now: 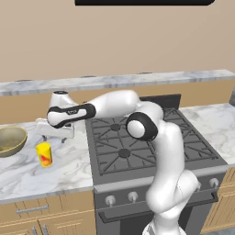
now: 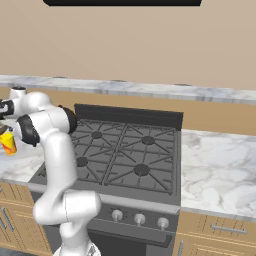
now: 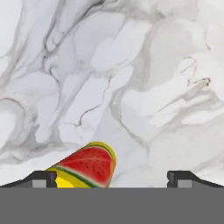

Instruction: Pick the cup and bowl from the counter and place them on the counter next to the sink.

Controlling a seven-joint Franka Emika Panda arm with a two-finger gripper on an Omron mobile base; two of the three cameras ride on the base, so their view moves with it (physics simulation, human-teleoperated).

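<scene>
The small yellow cup (image 1: 44, 154) with a red-orange mark stands upright on the white marble counter (image 1: 27, 176), left of the stove. The wide olive-tan bowl (image 1: 10, 141) sits just behind and to the left of it, at the picture's edge. My gripper (image 1: 55, 137) hangs open a little above the counter, just behind and to the right of the cup, holding nothing. In the hand view the cup (image 3: 87, 168) shows low down, close to the left fingertip (image 3: 43, 178), with the gripper (image 3: 111, 179) spread wide over bare marble. The sink is out of view.
A black gas stove (image 1: 137, 137) with iron grates fills the middle, right of the cup. More marble counter (image 2: 220, 165) lies on its far side. A raised marble ledge (image 1: 114, 81) runs along the back wall.
</scene>
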